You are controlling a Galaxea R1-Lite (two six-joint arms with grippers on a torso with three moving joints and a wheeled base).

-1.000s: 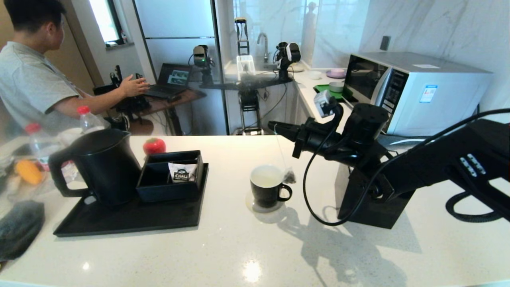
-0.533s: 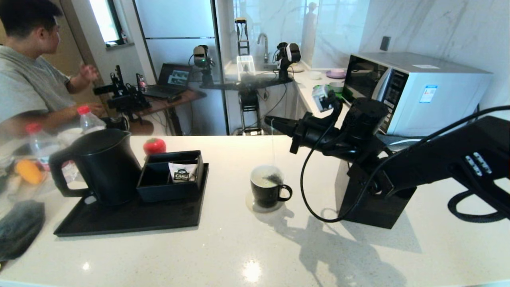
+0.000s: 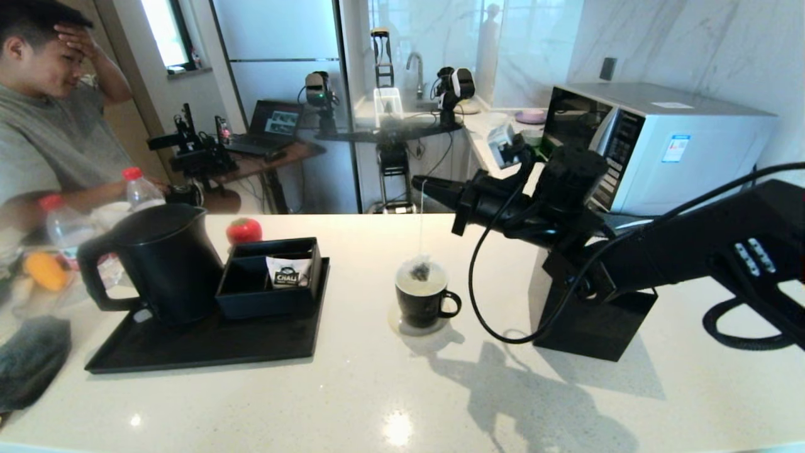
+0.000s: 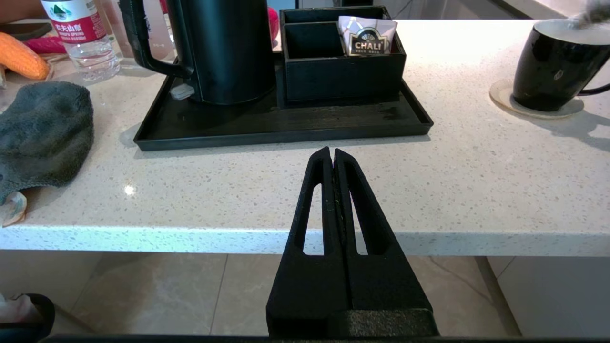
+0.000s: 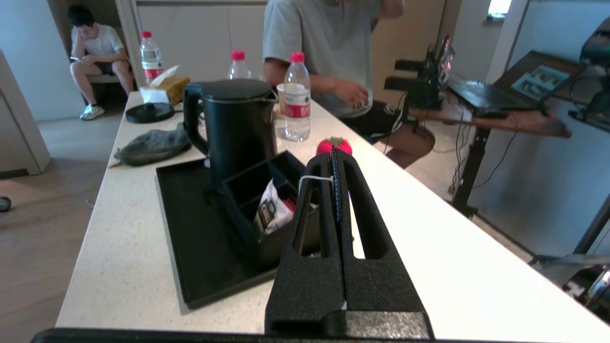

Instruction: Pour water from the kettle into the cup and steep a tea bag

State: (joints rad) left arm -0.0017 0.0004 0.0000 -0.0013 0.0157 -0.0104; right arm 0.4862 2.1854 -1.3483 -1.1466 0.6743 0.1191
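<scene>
String runs almost straight down from the right gripper [image 3: 420, 184] to the tea bag [image 3: 419, 271], and that vertical line is what the next move turns on. The gripper's fingers are pressed together on the thin white string, which shows in the right wrist view as a loop across the fingers near their tip. The gripper points level out over the counter, well above the cup [image 3: 424, 298]. The tea bag hangs directly below the fingertips, at the cup's mouth, just about level with the rim and over the pale liquid inside; whether its lower end touches the liquid cannot be told. The string's long axis is upright, so dipping looks like a matter of lowering the wrist straight down with no sideways shift, the bag being centred over the cup's opening. The cup stands on a small round coaster [image 4: 536, 104], its ear handle turned towards the robot's right. The kettle [image 3: 163, 261] stands on the black tray [image 3: 207, 346] well to the left of the cup, with the compartment box [image 3: 270, 277] between kettle and cup. The left gripper [image 4: 332, 157], fingers closed on nothing, is parked off the counter's near edge, to the left of the cup; the right arm is far nearer the cup.
</scene>
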